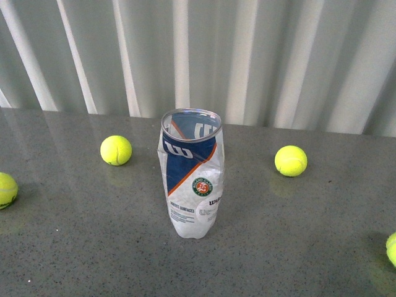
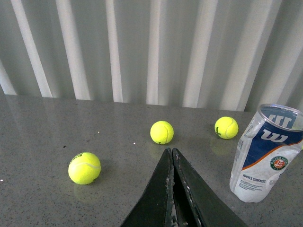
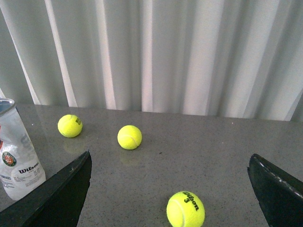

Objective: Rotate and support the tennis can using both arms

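While the tennis can (image 1: 191, 176) stands upright near the middle of the table (image 1: 74, 247), its long axis runs vertical and its open mouth, ringed by a silver rim, points up. We see its clear plastic wall crumpled and dented under a white-and-blue label with a white W and a round green-orange emblem facing the front camera.

From the can, one tennis ball (image 1: 116, 150) lies at about ten o'clock, another (image 1: 291, 161) at two o'clock, a third (image 1: 6, 189) at nine o'clock by the frame edge, and a fourth (image 1: 391, 248) at four o'clock, half cut off. All sit well apart from the can.

We find the table grey, speckled and faintly glossy, like stone. Behind it hangs a pale curtain (image 1: 247, 55) in soft vertical folds.

We see neither arm in the front view. In the left wrist view, the left gripper (image 2: 171, 156) has its black jaws pressed together, holding nothing. In the right wrist view, the right gripper (image 3: 170, 184) has its jaws spread wide, clear of the can.
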Action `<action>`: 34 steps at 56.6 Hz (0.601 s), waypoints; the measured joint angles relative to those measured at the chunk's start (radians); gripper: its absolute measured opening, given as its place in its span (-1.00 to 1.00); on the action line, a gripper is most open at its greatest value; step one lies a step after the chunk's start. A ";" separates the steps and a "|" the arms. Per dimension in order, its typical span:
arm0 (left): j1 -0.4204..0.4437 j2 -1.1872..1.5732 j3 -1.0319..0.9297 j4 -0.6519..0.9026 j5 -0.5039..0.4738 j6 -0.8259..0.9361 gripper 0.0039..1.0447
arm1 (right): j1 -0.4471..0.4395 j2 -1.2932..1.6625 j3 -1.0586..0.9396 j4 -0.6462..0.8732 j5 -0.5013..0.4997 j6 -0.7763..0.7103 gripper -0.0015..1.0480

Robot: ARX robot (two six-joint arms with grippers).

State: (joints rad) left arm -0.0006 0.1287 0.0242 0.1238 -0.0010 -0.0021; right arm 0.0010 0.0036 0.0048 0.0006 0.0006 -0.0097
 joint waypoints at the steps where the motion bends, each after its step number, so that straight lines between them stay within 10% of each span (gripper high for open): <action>1: 0.000 -0.027 0.000 -0.043 0.000 0.000 -0.94 | 0.000 0.000 0.000 0.000 0.000 0.000 0.86; 17: 0.000 -0.125 0.000 -0.122 0.001 0.000 -0.88 | 0.000 0.000 0.000 0.000 0.000 0.000 0.86; 34: 0.000 -0.125 0.000 -0.122 0.001 0.000 0.29 | 0.000 0.000 0.000 0.000 0.000 0.000 0.86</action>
State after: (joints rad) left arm -0.0006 0.0040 0.0242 0.0021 -0.0002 -0.0025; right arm 0.0010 0.0036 0.0048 0.0006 0.0010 -0.0097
